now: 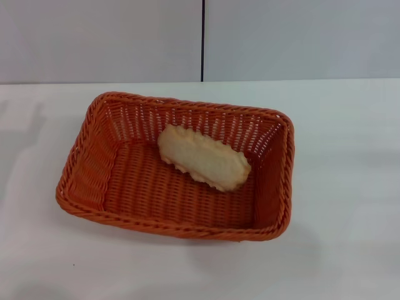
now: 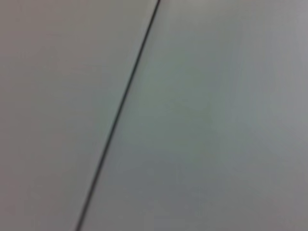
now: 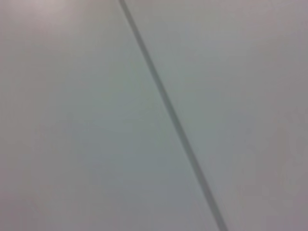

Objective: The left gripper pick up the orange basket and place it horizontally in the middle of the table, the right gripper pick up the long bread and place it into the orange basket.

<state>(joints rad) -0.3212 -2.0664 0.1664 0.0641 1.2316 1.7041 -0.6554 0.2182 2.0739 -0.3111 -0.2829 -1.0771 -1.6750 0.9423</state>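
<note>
The orange basket point(image 1: 94, 164) rests lengthwise across the middle of the white table point(image 1: 350, 187) in the head view. Inside it lies the long bread point(image 1: 202, 157), pale cream side up with a scalloped edge, angled from the back wall toward the right side of the basket floor. Neither gripper shows in any view. Both wrist views hold only a plain grey surface crossed by a thin dark seam.
A grey wall with a vertical dark seam point(image 1: 202, 40) stands behind the table's far edge. White tabletop surrounds the basket on all sides.
</note>
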